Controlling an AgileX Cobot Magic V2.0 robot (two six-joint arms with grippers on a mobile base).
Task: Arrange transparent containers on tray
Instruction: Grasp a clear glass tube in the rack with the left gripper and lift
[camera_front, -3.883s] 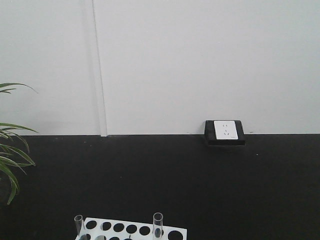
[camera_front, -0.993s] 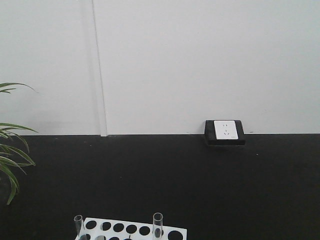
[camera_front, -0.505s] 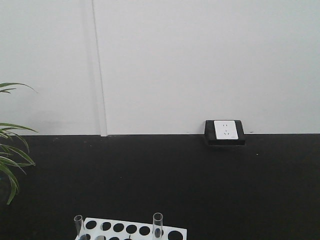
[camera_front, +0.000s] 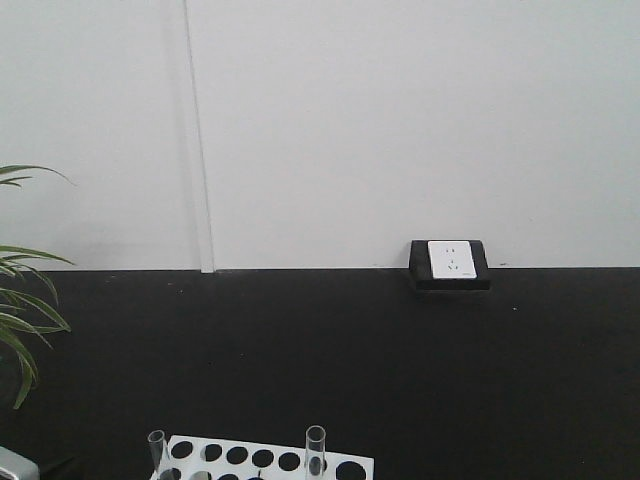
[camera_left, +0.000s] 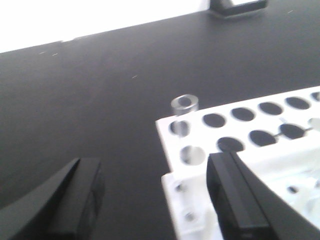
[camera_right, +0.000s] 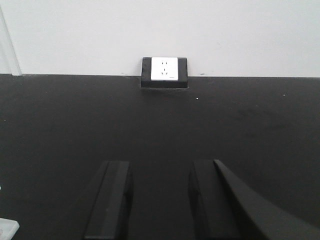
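Far left, a plant (camera_front: 22, 320) is cut off by the frame edge, and a grey sliver in the bottom corner shows too little to name. The white rack (camera_front: 262, 460) pokes up from the lower edge of the front view, so only its back rows of holes show. One tube (camera_front: 157, 448) stands upright at its left end and a second tube (camera_front: 316, 447) stands further right, both with their lower halves out of sight. The left wrist view is blurred. The left gripper (camera_left: 152, 160) hangs low over the black table (camera_front: 400, 370), fingers (camera_left: 75, 200) splayed wide with nothing between them but bare table and the rack's edge. Its right finger is in front of the near corner of the rack (camera_left: 260, 145). Ahead of the gap the corner tube (camera_left: 184, 116) stands clear of both fingers. The hole just in front of it has a glassy rim, but I cannot tell if it holds a tube. There is open table to the left of the rack and behind it, up to the wall (camera_front: 400, 120). To the right, a socket box (camera_front: 450, 265) sits against the wall. The right gripper (camera_right: 160, 167) points straight at that box (camera_right: 164, 73) from well back, nearly level and raised above the table. Its fingers (camera_right: 111, 200) are parted and hold nothing, with bare table all round. A white scrap in that view's bottom left corner is too small to identify.
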